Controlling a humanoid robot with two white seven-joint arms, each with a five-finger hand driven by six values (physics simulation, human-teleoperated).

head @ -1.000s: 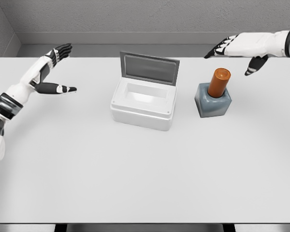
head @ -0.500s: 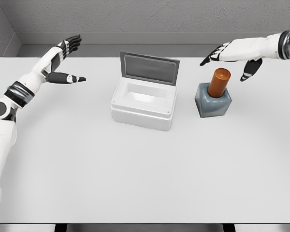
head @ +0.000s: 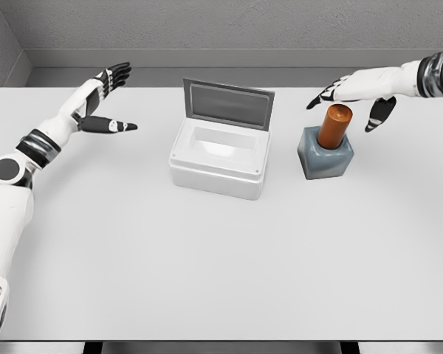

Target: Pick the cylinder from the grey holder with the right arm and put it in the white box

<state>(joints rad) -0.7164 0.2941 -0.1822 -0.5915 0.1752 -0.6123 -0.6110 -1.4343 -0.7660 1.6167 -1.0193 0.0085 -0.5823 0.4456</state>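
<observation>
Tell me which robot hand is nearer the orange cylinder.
The right robot hand, open just behind and above the orange cylinder standing in the grey holder. The left robot hand is far off, beyond the white box.

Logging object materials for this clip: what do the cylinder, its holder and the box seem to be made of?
The cylinder: orange-brown with a soft sheen, possibly coated metal or plastic. The grey holder: blue-grey, matte, rounded edges, looks like moulded plastic or rubber. The white box: smooth matte white shell, likely plastic, with its grey-lined lid standing open. All are simulator renders, so these are appearances only.
</observation>
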